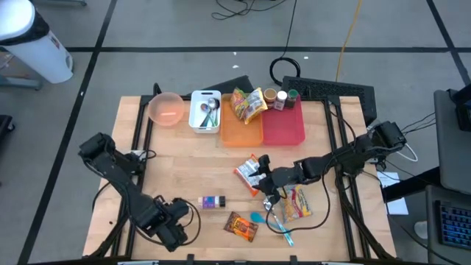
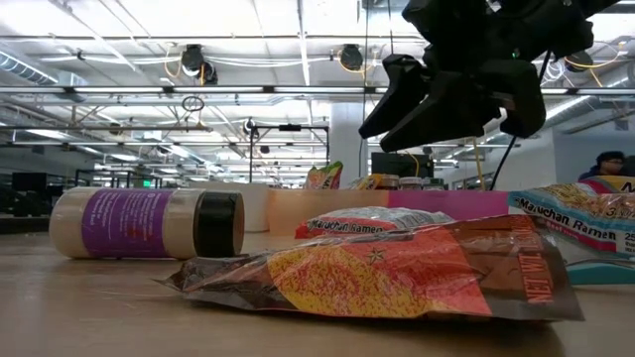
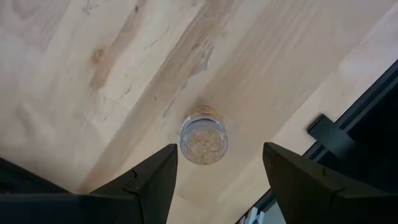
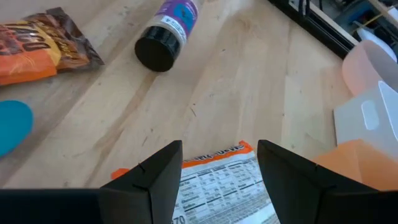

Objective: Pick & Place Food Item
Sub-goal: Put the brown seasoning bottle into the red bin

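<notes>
1. Because the right gripper [image 1: 263, 179] is poised directly over the ramen packet [image 1: 246, 171] near the middle of the table [image 1: 184, 158], this packet is judged to be the food item selected for picking.
2. The right claw is released. In the right wrist view its two fingers [image 4: 155, 174] are spread to either side of the packet's printed label [image 4: 217, 180], and nothing is grasped. In the low view the gripper [image 2: 397, 124] is seen raised clear of the packet [image 2: 372, 220], so no contact is shown.
3. The packet lies flat on the wood, with its label side turned up. A spread claw is therefore kept above it, probably so that a descent can be made across the packet's width.
4. The orange tray [image 1: 241, 129] at the far side is judged the likely destination, since a snack bag [image 1: 249, 103] has been set in it already. This cannot be confirmed.
5. The left gripper [image 1: 184, 222] is moving slowly near the table's front edge, well apart from the packet. Its claw is also released and empty [image 3: 219, 155]. A small round jar-like object [image 3: 203, 138] is seen on the wood beyond its fingers.
6. Nearby items are to be avoided during the descent: a second ramen packet [image 1: 294, 202], a foil snack bag [image 1: 241, 226] and a purple-labelled bottle [image 1: 212, 202] lying on its side.
</notes>
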You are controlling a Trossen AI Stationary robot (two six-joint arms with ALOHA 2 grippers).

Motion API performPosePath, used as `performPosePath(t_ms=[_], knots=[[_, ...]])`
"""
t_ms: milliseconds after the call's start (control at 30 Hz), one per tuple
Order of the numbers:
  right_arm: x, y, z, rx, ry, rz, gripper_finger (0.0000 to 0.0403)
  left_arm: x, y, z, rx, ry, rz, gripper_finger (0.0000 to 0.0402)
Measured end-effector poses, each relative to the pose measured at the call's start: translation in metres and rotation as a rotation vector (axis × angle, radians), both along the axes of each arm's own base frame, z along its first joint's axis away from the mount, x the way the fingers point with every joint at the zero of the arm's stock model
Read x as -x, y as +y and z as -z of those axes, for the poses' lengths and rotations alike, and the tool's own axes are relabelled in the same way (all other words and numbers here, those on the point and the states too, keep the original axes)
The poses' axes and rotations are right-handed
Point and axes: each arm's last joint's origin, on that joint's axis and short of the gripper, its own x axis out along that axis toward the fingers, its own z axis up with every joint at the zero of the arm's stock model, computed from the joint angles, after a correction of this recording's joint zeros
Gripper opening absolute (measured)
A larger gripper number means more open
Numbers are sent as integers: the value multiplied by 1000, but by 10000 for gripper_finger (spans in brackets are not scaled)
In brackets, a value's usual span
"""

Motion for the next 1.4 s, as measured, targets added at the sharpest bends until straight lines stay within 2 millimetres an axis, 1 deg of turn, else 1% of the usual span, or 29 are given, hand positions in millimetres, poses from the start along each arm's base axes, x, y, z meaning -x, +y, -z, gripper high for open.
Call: performPosePath(t_ms=[233,400,533,633,767,1000,1300,1400], knots=[[-1,-1,0,-2,-8,3,201,11,-13,0,15,-26,-71,243],[-4,0,-7,-10,-81,-6,201,21,-25,0,15,-71,-117,243],[-7,1,-12,-12,-139,-13,201,29,-30,-1,-4,-98,-130,243],[-7,1,-13,-4,-154,-19,201,29,-30,0,-22,-128,-141,243],[-7,1,-14,19,-156,-32,201,26,-28,0,-20,-123,-142,243],[-7,1,-12,-11,-145,-15,201,16,-20,0,-31,-126,-90,243],[5,-2,7,-9,-104,-10,201,12,-17,0,-24,-112,-78,243],[7,-3,10,-14,-123,-9,201,13,-16,5,-18,-94,-106,243]])
